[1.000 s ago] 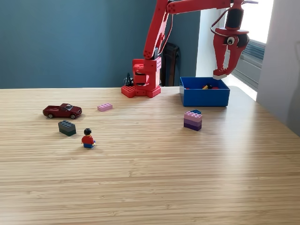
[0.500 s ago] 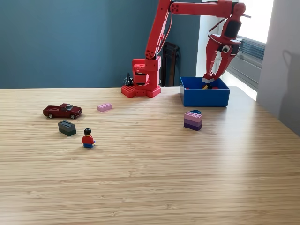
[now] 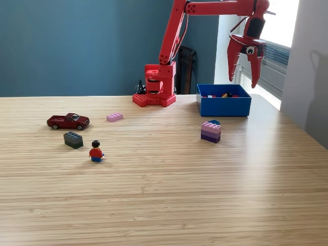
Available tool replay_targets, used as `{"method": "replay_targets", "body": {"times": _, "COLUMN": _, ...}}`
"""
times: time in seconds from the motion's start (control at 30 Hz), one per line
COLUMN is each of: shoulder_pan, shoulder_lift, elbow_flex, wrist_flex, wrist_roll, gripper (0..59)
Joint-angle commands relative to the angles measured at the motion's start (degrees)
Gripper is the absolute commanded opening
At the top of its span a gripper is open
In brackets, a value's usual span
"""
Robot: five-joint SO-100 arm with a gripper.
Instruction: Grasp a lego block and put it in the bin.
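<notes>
The bright blue bin (image 3: 224,105) stands at the back right of the table in the exterior view, and a few small bricks (image 3: 224,95) show over its rim. My red gripper (image 3: 244,82) hangs just above the bin's right half, open, jaws spread wide with nothing between them. Loose lego lies on the table: a flat pink brick (image 3: 115,117), a dark grey brick (image 3: 73,139) and a pink-and-purple stack (image 3: 211,131) with a blue piece behind it, just in front of the bin.
A dark red toy car (image 3: 68,121) and a small minifigure (image 3: 96,151) sit on the exterior view's left. The arm's red base (image 3: 156,87) stands left of the bin. A grey wall (image 3: 310,77) rises along the table's right edge.
The gripper dipped to the bin with a small piece at its tips, then rose. Its jaws have spread and now hold nothing.
</notes>
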Motion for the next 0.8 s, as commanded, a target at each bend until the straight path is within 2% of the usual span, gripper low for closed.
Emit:
{"method": "replay_targets", "body": {"times": 0.03, "shoulder_pan": 3.25, "shoulder_lift": 2.20, "elbow_flex": -5.98, "wrist_flex": 2.64, "wrist_roll": -0.18, "gripper": 6.5}}
{"method": "replay_targets", "body": {"times": 0.1, "shoulder_pan": 6.15, "shoulder_lift": 2.20, "elbow_flex": -7.38, "wrist_flex": 2.55, "wrist_roll": 0.00, "gripper": 0.1}}
{"method": "replay_targets", "body": {"times": 0.47, "shoulder_pan": 29.09, "shoulder_lift": 2.20, "elbow_flex": -13.54, "wrist_flex": 2.37, "wrist_roll": -2.64, "gripper": 0.1}}
{"method": "replay_targets", "body": {"times": 0.8, "shoulder_pan": 45.26, "shoulder_lift": 2.20, "elbow_flex": -10.99, "wrist_flex": 2.37, "wrist_roll": -2.99, "gripper": 0.0}}
